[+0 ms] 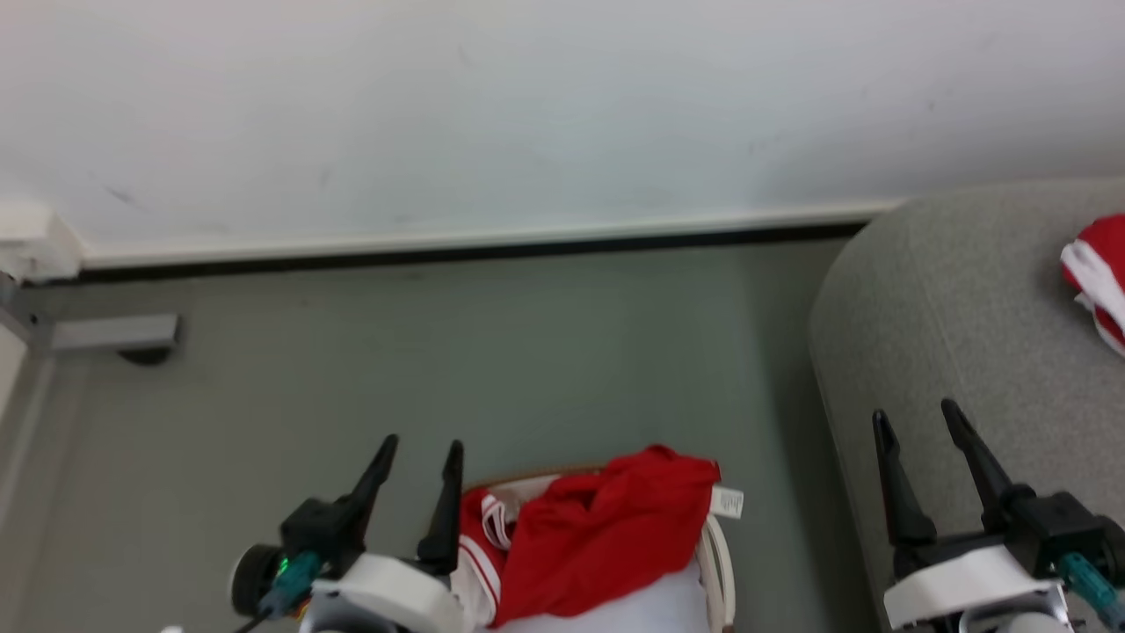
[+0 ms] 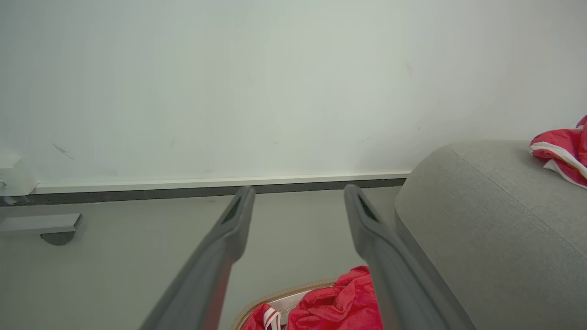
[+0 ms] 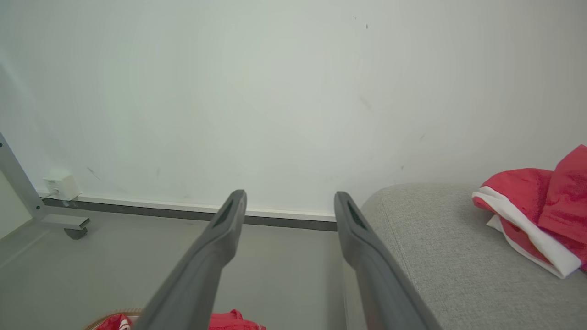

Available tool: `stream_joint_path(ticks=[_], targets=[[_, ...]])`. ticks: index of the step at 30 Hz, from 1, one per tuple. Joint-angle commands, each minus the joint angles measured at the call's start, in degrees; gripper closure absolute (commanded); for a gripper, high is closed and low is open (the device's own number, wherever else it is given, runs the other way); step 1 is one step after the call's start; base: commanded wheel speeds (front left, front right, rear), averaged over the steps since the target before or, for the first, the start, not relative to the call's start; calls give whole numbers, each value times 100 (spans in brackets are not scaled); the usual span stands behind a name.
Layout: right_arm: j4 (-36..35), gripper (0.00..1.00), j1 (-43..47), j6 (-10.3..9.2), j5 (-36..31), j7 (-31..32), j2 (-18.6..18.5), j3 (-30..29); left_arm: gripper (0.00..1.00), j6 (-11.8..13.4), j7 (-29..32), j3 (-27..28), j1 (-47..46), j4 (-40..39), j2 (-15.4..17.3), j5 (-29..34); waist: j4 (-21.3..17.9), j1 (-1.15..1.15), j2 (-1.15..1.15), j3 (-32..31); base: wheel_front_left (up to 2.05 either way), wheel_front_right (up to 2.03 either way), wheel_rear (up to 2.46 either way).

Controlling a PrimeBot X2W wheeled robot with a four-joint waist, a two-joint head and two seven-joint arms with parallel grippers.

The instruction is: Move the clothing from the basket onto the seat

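Red clothing (image 1: 602, 532) with white stripes and a small white care label (image 1: 727, 502) is heaped in the white basket (image 1: 719, 563) at the bottom middle of the head view. Its brown rim (image 2: 284, 290) and the red fabric (image 2: 341, 302) also appear low in the left wrist view. Another red-and-white garment (image 1: 1094, 277) lies on the grey sofa seat (image 1: 949, 316) at the right, also seen from the right wrist (image 3: 536, 211). My left gripper (image 1: 420, 462) hangs open just left of the basket. My right gripper (image 1: 914, 422) is open above the seat's left edge, holding nothing.
A white wall with a pale skirting board (image 1: 475, 239) runs behind the grey floor (image 1: 457, 369). A grey metal frame foot with a castor (image 1: 132, 338) stands at the far left, near a small white box (image 3: 59, 183) on the wall.
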Motion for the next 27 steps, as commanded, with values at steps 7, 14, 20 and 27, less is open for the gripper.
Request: stream_joint_path(ticks=[7,14,20,27], targets=[[-206,0,-676,-15,-3,-11,115,73,0,-329,467,-478,-924,770,-54,252,-418,0,0,1516,0,0,0],[-438,0,-1307,-15,102,-11,189,230,0,-462,939,-799,-1730,1572,-135,318,-659,0,0,2557,0,0,0],[-661,0,-1700,-15,368,-11,189,356,0,-347,1063,-808,-2233,2190,-72,421,-775,0,0,3293,0,0,0],[-800,0,-1994,-15,637,-11,191,355,0,-50,1121,-779,-2772,2827,75,564,-843,0,0,3874,0,0,0]])
